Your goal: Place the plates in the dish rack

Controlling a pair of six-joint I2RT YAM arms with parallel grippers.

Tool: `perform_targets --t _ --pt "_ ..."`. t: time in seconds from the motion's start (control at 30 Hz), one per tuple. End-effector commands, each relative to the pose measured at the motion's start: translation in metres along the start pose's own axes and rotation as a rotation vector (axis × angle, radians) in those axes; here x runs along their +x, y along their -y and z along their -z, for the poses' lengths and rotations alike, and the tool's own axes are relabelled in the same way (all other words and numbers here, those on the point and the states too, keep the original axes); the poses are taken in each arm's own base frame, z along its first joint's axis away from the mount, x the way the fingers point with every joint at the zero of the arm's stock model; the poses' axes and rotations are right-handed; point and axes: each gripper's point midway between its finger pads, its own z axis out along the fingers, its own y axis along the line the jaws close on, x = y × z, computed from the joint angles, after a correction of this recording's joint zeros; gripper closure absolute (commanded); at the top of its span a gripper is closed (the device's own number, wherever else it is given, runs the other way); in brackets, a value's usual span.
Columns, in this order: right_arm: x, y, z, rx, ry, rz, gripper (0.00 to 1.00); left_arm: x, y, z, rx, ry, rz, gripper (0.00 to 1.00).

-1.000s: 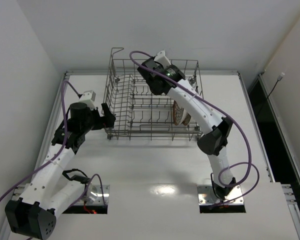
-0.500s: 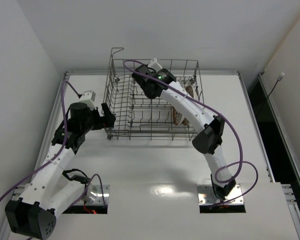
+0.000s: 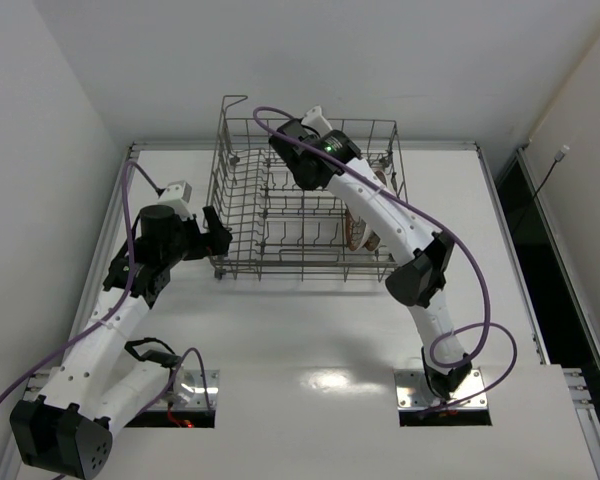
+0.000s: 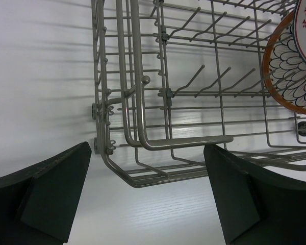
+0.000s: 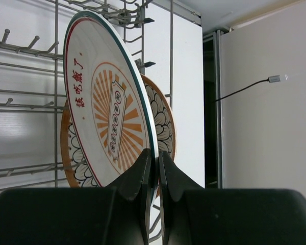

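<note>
Right claw edged right, sunburst plate half-hiding brown-rimmed plate.

White table, glossy, with a glare patch near front centre. An aluminium rail runs along its right edge and a similar strip along the far edge. Dark gap just beyond the right rail. 3 plain white walls: left, back, right. 1 thin black cable lies against the right wall, with a small plug at its upper end. The right wrist view shows the cable with a silver connector at the tip. The left wrist view shows bare tabletop with wire shadows.
</note>
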Motion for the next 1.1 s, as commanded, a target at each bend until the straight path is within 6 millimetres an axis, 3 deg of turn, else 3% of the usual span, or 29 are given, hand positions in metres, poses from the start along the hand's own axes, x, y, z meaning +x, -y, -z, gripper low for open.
perform_targets --t 0.0,0.2,0.67,1.0,1.07 --pt "-0.005 0.034 0.014 0.047 0.029 -0.046 1.00 -0.017 0.012 0.005 0.038 0.050 -0.009 0.07" --pt "-0.008 0.033 0.017 0.024 0.035 -0.072 1.00 -0.014 0.011 0.004 0.035 0.042 -0.008 0.07" --pt "0.014 0.009 0.007 -0.005 -0.029 -0.065 1.00 -0.014 0.011 0.004 0.035 0.042 -0.008 0.07" --pt "0.031 -0.013 -0.010 -0.026 -0.097 -0.072 1.00 -0.014 0.011 0.004 0.035 0.042 -0.008 0.07" --pt "0.036 -0.024 -0.012 -0.054 -0.118 -0.069 0.96 -0.014 0.011 0.004 0.035 0.042 -0.008 0.07"
